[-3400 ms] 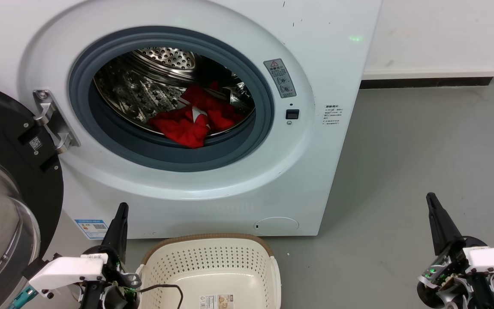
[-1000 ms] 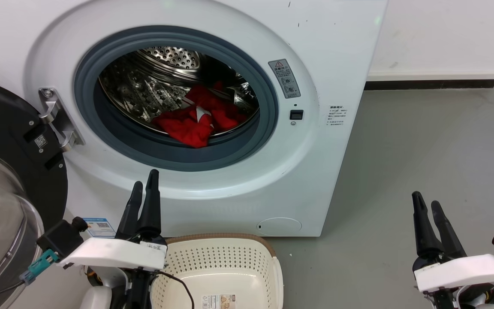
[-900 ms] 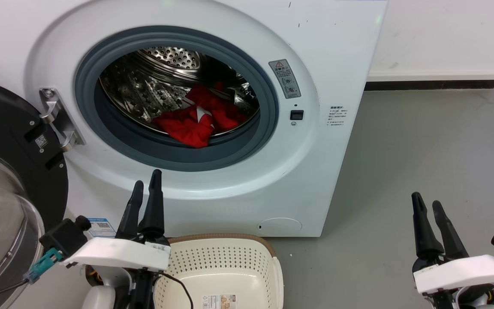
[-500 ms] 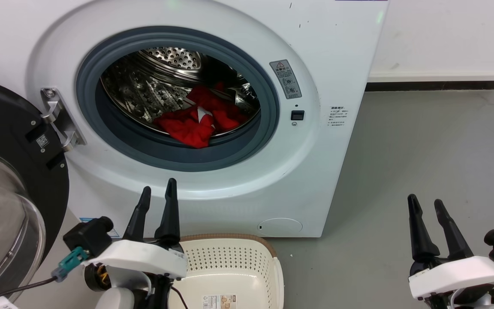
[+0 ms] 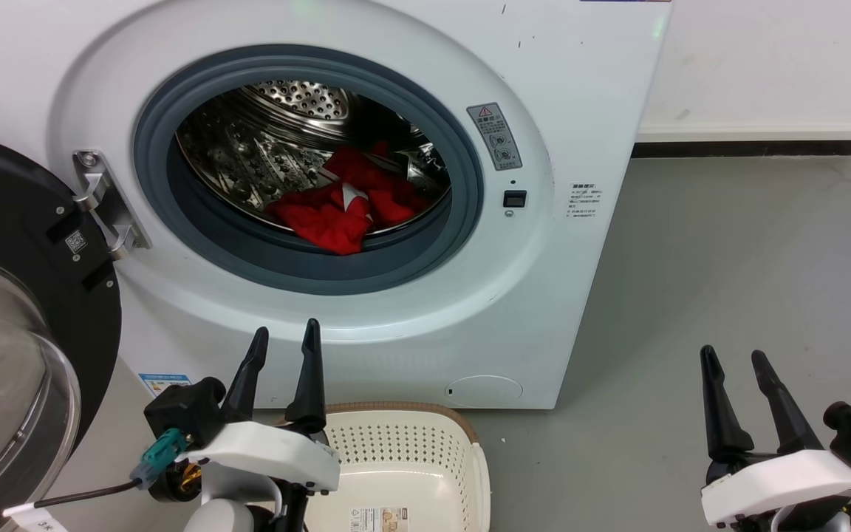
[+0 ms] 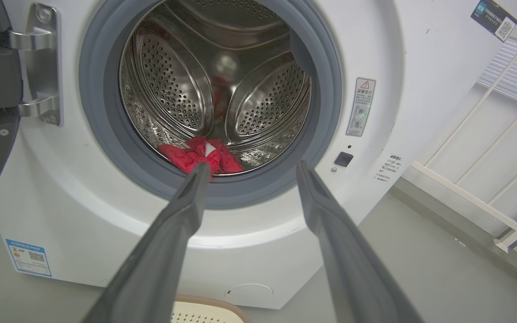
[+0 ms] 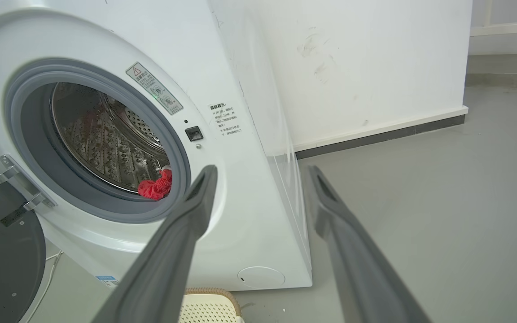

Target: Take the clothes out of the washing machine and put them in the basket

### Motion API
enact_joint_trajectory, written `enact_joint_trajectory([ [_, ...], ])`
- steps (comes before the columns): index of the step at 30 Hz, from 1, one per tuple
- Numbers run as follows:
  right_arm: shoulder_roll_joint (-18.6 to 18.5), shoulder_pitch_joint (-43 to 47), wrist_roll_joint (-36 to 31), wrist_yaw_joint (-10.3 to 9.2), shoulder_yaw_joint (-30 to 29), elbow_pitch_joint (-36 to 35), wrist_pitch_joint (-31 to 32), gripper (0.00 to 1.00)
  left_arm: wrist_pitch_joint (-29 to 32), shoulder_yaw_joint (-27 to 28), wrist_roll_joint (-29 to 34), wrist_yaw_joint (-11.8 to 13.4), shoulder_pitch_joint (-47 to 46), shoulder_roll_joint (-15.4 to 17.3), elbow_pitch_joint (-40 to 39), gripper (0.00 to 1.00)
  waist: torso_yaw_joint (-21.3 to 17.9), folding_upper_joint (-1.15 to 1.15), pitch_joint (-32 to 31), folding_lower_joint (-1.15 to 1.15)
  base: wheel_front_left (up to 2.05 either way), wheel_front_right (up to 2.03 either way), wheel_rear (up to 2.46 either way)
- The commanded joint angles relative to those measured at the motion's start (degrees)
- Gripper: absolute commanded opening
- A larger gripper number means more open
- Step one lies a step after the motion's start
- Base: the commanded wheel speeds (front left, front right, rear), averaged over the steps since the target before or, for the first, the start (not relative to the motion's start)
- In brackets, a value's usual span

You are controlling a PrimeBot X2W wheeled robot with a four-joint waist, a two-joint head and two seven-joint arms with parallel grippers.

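Red clothes (image 5: 344,210) are lying heaped at the front of the steel drum (image 5: 248,155), one fold drooping onto the grey rubber rim (image 5: 322,272) of the washing machine (image 5: 544,295), whose black-framed door (image 5: 26,258) is standing wide open at the left. The cream basket (image 5: 396,443) is sitting on the floor (image 5: 728,258) just before the machine, below the porthole. The left gripper (image 5: 286,329) is hovering beside the basket, fingers spread and empty; the right gripper (image 5: 731,352), likewise parted and empty, is hanging well off to the right.
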Motion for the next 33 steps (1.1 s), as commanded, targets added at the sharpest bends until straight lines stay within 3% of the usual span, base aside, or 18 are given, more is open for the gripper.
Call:
enact_joint_trajectory([
  [1, 0.07, 0.26, -1.79, 0.00, 0.06, -0.41, -0.52, 1.00, -0.53, -0.10, 1.72, 0.44, -1.13, 0.08, -0.10, 1.00, 0.04, 0.00, 0.00, 0.00, 0.00, 0.00, 0.00],
  [33, 0.12, 1.59, -16.67, -0.01, 0.05, -0.94, -2.76, 1.00, -4.12, -1.97, 16.95, 3.70, -1.11, 0.07, 2.40, 1.00, 0.44, 0.00, 0.09, 0.00, 0.00, 0.00, 0.00],
])
